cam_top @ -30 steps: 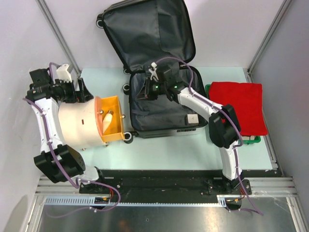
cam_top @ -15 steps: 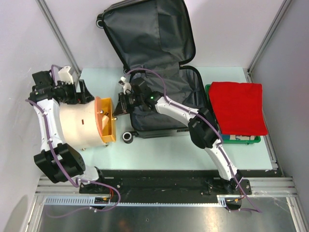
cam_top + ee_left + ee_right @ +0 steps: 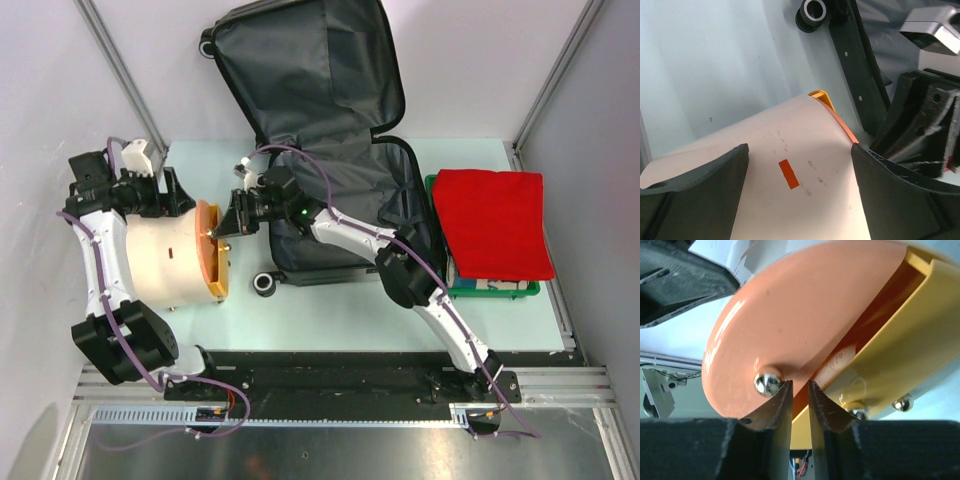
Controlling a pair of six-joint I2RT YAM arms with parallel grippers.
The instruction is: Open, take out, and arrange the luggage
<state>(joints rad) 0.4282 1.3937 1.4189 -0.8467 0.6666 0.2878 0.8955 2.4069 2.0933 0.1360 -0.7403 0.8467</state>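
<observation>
The luggage (image 3: 345, 215) lies open on the table, its dark grey lid (image 3: 310, 70) leaning on the back wall. One wheel (image 3: 812, 10) shows in the left wrist view. Left of it lies a beige cylinder (image 3: 155, 262) with an orange face (image 3: 207, 250). My left gripper (image 3: 172, 190) stands open, straddling the cylinder's far side (image 3: 799, 150). My right gripper (image 3: 222, 228) is at the orange face (image 3: 805, 305), its jaws a narrow slit apart (image 3: 800, 385) with nothing between. One fingertip touches a metal knob (image 3: 767, 383). The yellow drawer (image 3: 900, 340) sticks out slightly.
A green bin (image 3: 500, 288) covered by a folded red cloth (image 3: 497, 220) stands at the right of the luggage. Walls with metal posts close in the table at the back and both sides.
My right gripper left the luggage's inside and swung left to the cylinder's orange face. The yellow drawer has gone most of the way in. The left arm stayed on the cylinder.
</observation>
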